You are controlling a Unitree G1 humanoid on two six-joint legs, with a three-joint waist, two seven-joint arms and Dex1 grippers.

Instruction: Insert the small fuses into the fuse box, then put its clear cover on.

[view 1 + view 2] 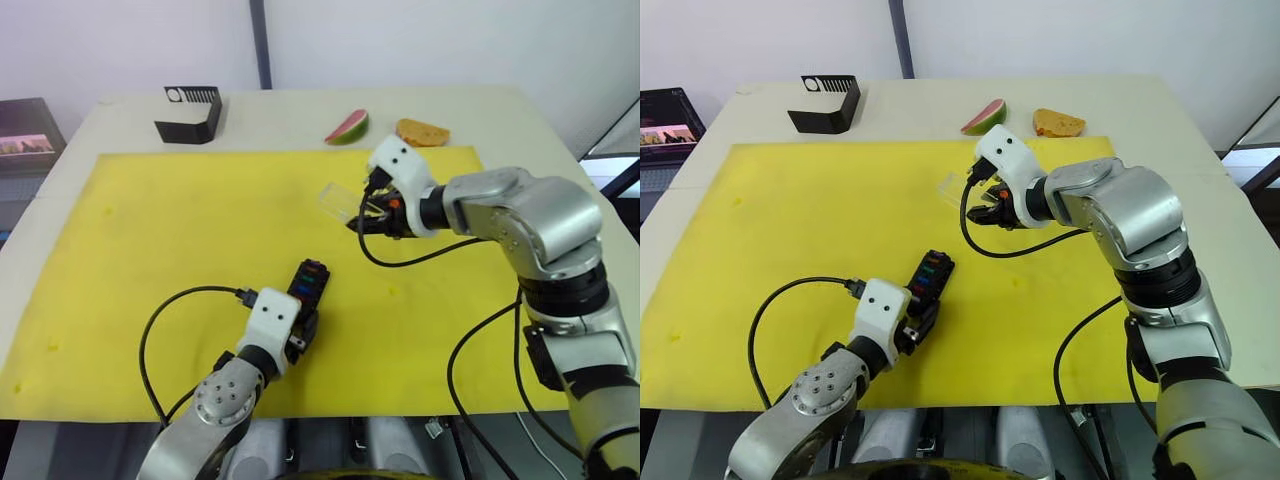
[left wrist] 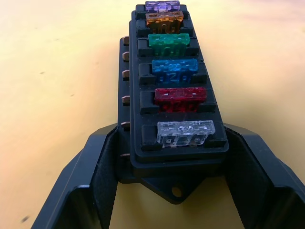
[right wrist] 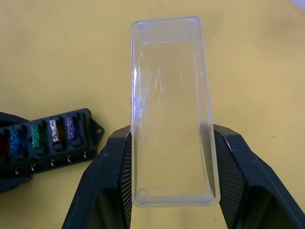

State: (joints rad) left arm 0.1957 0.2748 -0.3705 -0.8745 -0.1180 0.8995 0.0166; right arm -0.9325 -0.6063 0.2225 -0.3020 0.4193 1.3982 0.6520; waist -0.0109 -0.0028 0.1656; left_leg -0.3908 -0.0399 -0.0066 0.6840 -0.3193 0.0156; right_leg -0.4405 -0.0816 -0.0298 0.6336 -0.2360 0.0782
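The left gripper (image 2: pixel 171 157) is closing on the near end of the small black rectangular plastic fuse box (image 2: pixel 174 81) on the yellow mat (image 1: pixel 150 250) – six translucent fuses (image 2: pixel 174 66), clear through purple, are sitting in its slots. Farther right, the right gripper (image 3: pixel 172 176) is pinching the transparent rectangular plastic cover (image 3: pixel 169 105) between both fingers – raised, well apart from the box

1. I see the fuse box (image 1: pixel 308 283) on the mat (image 1: pixel 150 250), near its middle, between the left gripper's (image 1: pixel 303 330) fingers.
2. The small fuses (image 2: pixel 174 71) sit in the box's slots in a row.
3. Behind and to the right, the right gripper (image 1: pixel 368 208) holds the clear cover (image 3: pixel 171 109) above the mat.
4. Beyond the mat, a slotted stand (image 1: pixel 189 114) sits far left on the table (image 1: pixel 560 190); two food pieces (image 1: pixel 385 128) sit to its right.
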